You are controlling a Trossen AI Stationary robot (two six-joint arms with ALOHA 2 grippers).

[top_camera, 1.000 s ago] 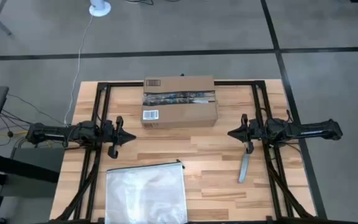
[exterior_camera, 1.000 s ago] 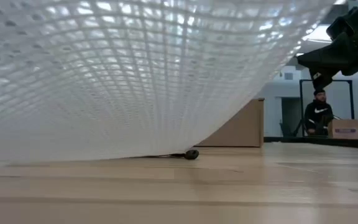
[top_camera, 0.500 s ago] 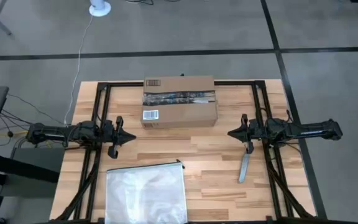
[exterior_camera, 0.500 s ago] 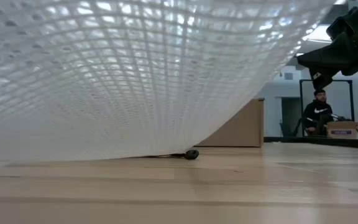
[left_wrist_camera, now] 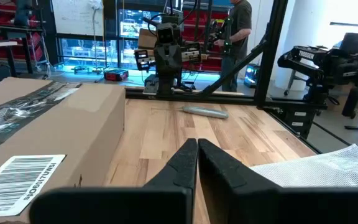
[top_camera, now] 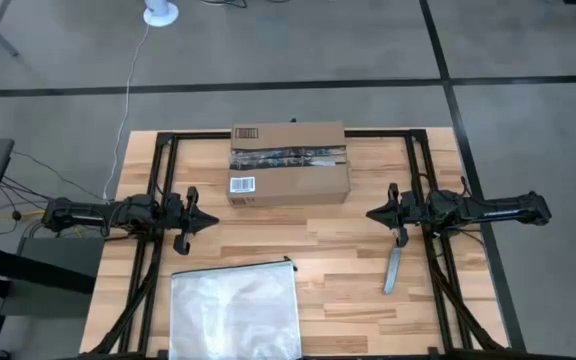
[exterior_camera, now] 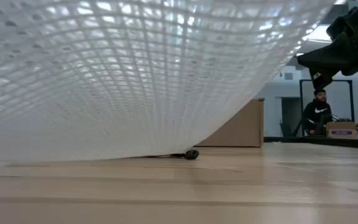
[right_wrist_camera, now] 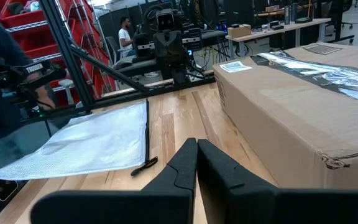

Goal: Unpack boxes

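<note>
A brown cardboard box [top_camera: 289, 162] with a dark printed tape strip and a white barcode label [left_wrist_camera: 22, 176] rests on its underside at the far middle of the wooden table [top_camera: 338, 250]. It also shows in the right wrist view [right_wrist_camera: 297, 106] and the low view [exterior_camera: 238, 127]. My left gripper [top_camera: 208, 220] hovers shut at the table's left side, pointing right, just near of the box's left end. My right gripper [top_camera: 373, 214] hovers shut at the right side, pointing left, near the box's right end. Neither touches anything.
A clear mesh zip bag [top_camera: 234, 308] lies at the near left of the table and fills most of the low view [exterior_camera: 123, 74]. A slim grey tool [top_camera: 393, 270] lies near the right arm. A black frame [top_camera: 423, 170] borders the table. People stand in the room beyond.
</note>
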